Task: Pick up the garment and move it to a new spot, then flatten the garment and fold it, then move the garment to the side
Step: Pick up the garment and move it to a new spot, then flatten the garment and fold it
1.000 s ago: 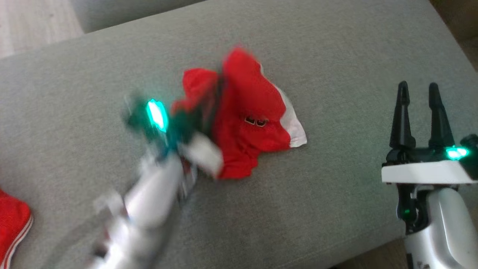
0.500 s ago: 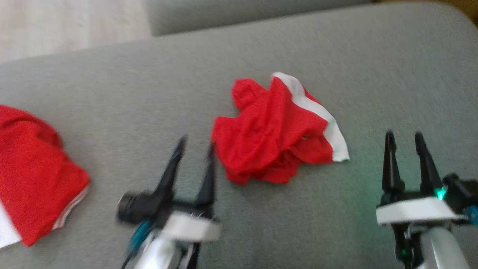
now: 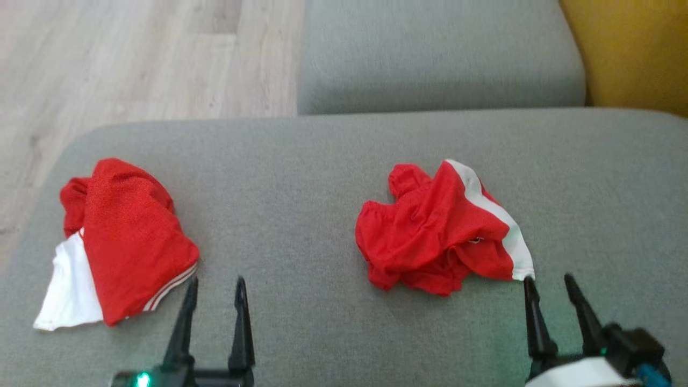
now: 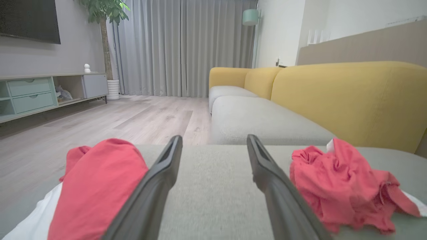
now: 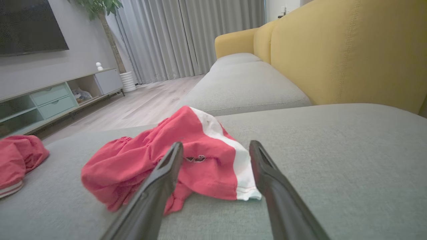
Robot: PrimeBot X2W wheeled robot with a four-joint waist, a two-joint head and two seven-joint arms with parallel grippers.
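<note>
While your left gripper (image 3: 216,280) and right gripper (image 3: 549,278) both hold their fingers apart, empty, the crumpled garment (image 3: 435,236) lies on the cushion (image 3: 301,177), its white corner just beyond the right gripper. A second garment (image 3: 129,242) lies well apart, beside your left gripper.

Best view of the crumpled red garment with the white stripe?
Head view: the crumpled garment lies whole and unblocked from above. Right wrist view is close, but its finger crosses it; left wrist view catches it side-on.
</note>
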